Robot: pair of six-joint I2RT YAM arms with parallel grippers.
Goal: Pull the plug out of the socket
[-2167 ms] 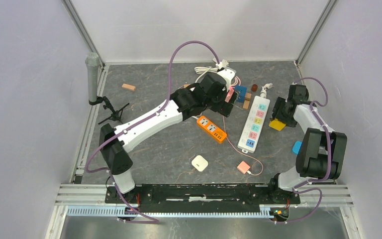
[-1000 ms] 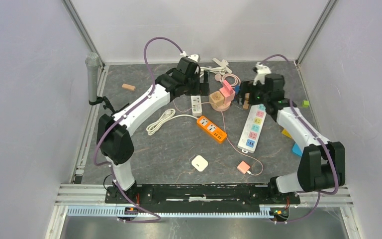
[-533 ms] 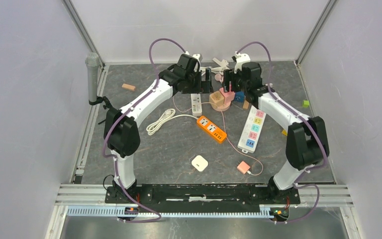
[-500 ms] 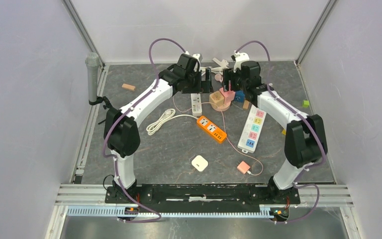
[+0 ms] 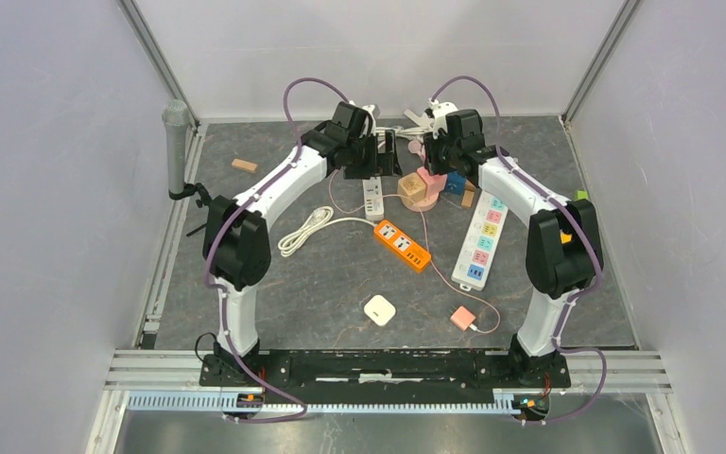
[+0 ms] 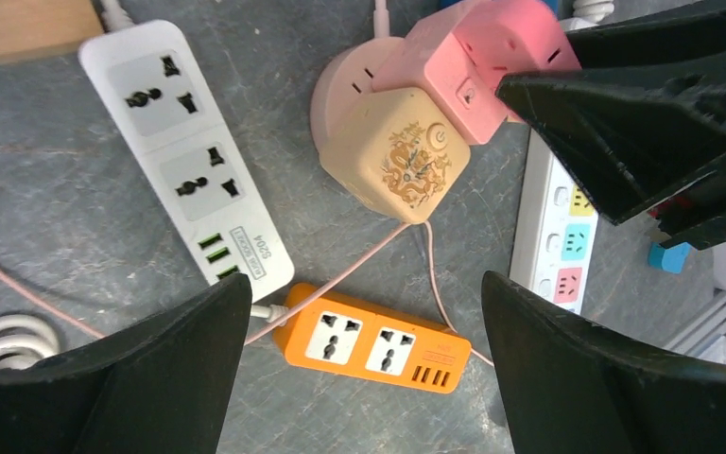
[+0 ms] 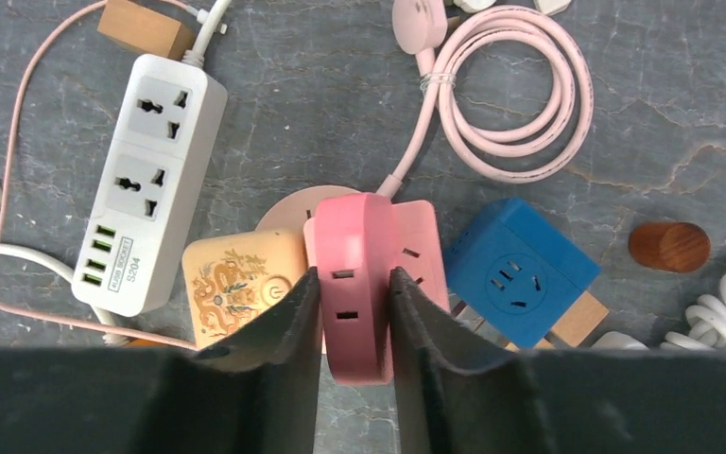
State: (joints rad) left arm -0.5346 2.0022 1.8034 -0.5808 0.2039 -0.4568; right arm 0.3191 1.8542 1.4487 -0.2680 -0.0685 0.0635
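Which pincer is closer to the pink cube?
Right. The right pincer clamps the pink cube on two sides; the left pincer hangs open beside it, not touching.

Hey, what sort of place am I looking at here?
Probably a robot lab test cell: plain white walls box in a grey table, a left arm and right arm are bolted at its near edge, and power strips like the orange power strip lie scattered as props.

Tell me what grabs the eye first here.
The right gripper pinches the pink cube adapter at the far middle of the table, beside a beige cube adapter. The left gripper hangs wide open over the same cluster, above an orange power strip.
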